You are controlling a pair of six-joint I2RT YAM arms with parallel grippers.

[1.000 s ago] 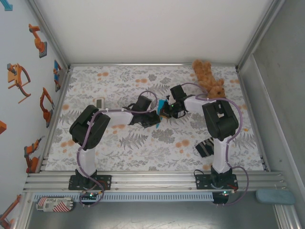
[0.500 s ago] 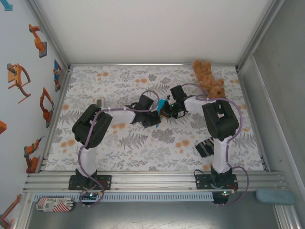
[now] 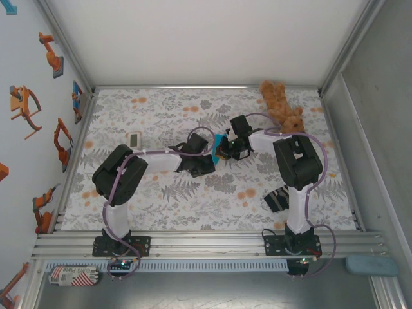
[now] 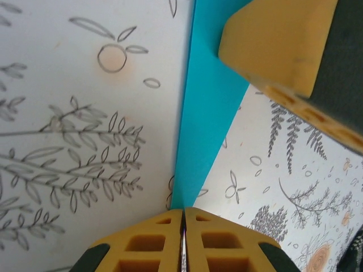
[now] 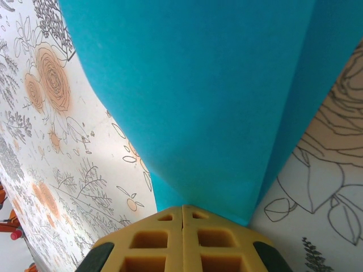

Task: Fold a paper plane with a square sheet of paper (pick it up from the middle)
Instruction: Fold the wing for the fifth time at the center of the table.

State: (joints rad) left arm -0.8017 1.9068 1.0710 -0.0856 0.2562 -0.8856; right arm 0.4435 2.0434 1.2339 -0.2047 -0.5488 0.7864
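Observation:
The square sheet of paper (image 3: 220, 140) is bright cyan and folded, lying on the table under both grippers at mid-table. In the left wrist view the paper (image 4: 205, 113) narrows to a point that runs into my left gripper (image 4: 184, 211), whose shut jaws press on it from above. The right gripper's yellow finger (image 4: 278, 39) covers its far end. In the right wrist view the paper (image 5: 215, 85) spreads as a broad creased wedge, and my right gripper (image 5: 182, 207) is shut on its near tip. From above, the left gripper (image 3: 211, 154) and right gripper (image 3: 223, 148) almost touch.
A brown teddy bear (image 3: 281, 106) lies at the back right of the flowered table cover (image 3: 161, 109). A dark striped cloth (image 3: 278, 197) sits beside the right arm's base. A small white device (image 3: 134, 139) rests at the left. Side walls close in the table.
The left arm's elbow has swung back to the left and its wrist has dropped slightly. The left gripper has slid, shut, along the paper, and the right arm has stayed still.

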